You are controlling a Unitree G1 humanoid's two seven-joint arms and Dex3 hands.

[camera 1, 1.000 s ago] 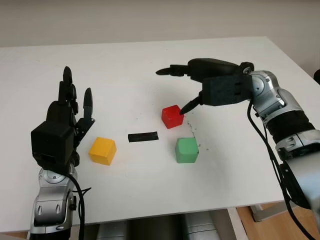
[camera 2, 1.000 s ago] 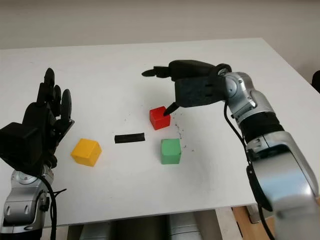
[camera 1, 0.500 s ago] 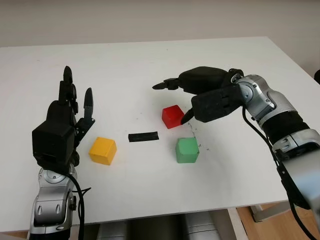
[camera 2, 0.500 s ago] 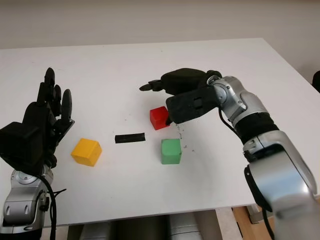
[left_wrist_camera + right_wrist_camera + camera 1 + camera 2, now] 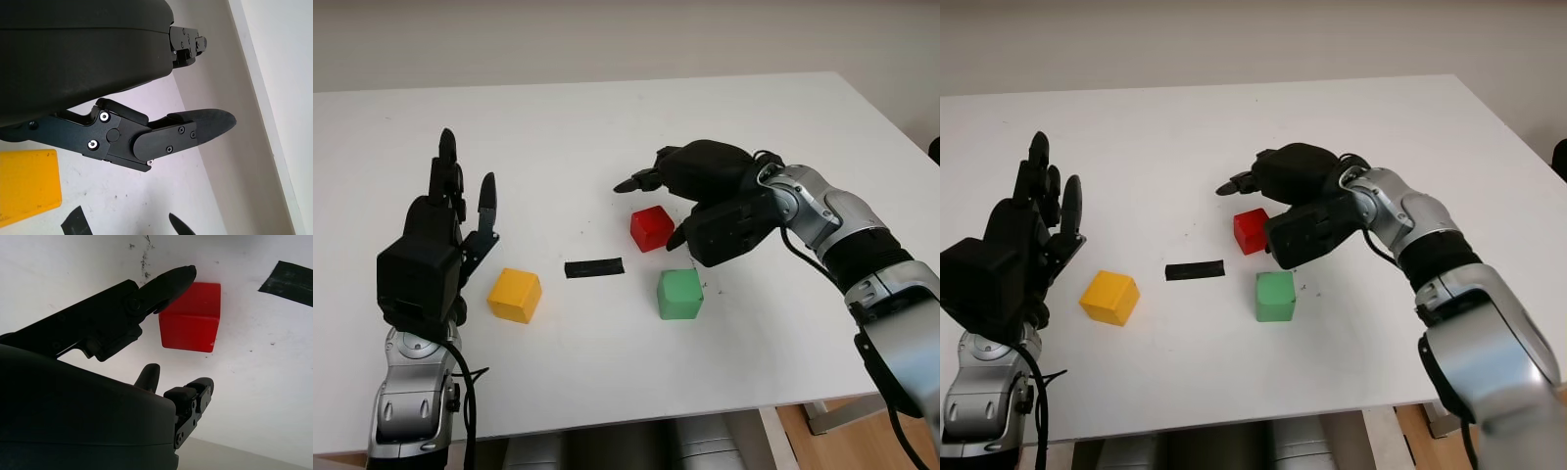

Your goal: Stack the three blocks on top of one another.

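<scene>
Blocks first: small red cube (image 5: 651,228) sits mid-counter, the green cube (image 5: 679,294) just nearer the robot and a bit right, not touching it. Yellow cube (image 5: 515,295) lies well apart to the left, w/ a short strip of black tape (image 5: 593,267) between it and the other two. All three sit separately on the white counter (image 5: 568,127); nothing stacked yet.

Right hand (image 5: 700,196) is at the red cube, holding nothing, fingers apart and still above it: thumb tip not yet down by the cube's right side, the other fingers arched over & past its far edge. In the right wrist view the thumb (image 5: 161,281) reaches to the red cube's (image 5: 191,317) corner, but contact can't be confirmed; the other fingertips (image 5: 193,394) sit clear of the opposite face. Prob. a pre-grasp pose, so closing once lower would pinch the cube across two opposite faces.

Left hand (image 5: 445,230) is open and parked upright beside the yellow cube's far-left side, not touching, likely kept out of the way while the right arm works.

Judgement: step in hand is picking up red, green being the nearest base to set it on. Risk: the thumb nudges the cube before the far fingers land.
</scene>
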